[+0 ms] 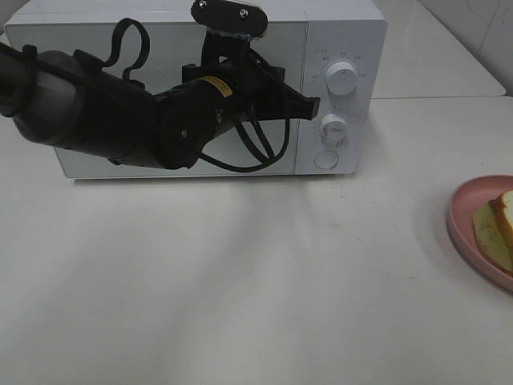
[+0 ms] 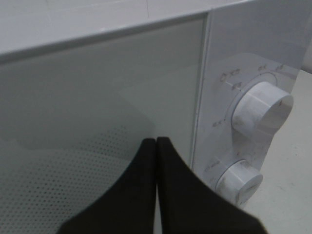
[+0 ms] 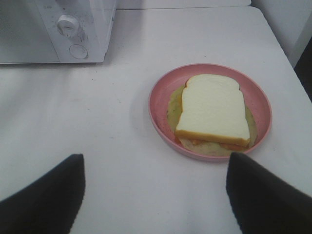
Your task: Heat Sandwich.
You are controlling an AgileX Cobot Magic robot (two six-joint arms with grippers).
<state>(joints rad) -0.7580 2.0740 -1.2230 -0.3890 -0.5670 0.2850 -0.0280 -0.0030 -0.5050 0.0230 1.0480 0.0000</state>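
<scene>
White tabletop, left to right: the left gripper [image 1: 314,105], fingers pressed together and empty, noses at the shut microwave [image 1: 345,48] door's edge, apparently to open it next, while the right gripper [image 3: 155,195] hangs wide open over the sandwich [image 3: 212,110] on its pink plate [image 3: 161,92].

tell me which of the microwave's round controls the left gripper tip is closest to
The lower dial. The shut left gripper has its tip just beside it, at the door's edge; the upper dial sits higher, and the flat round button lies below.
</scene>
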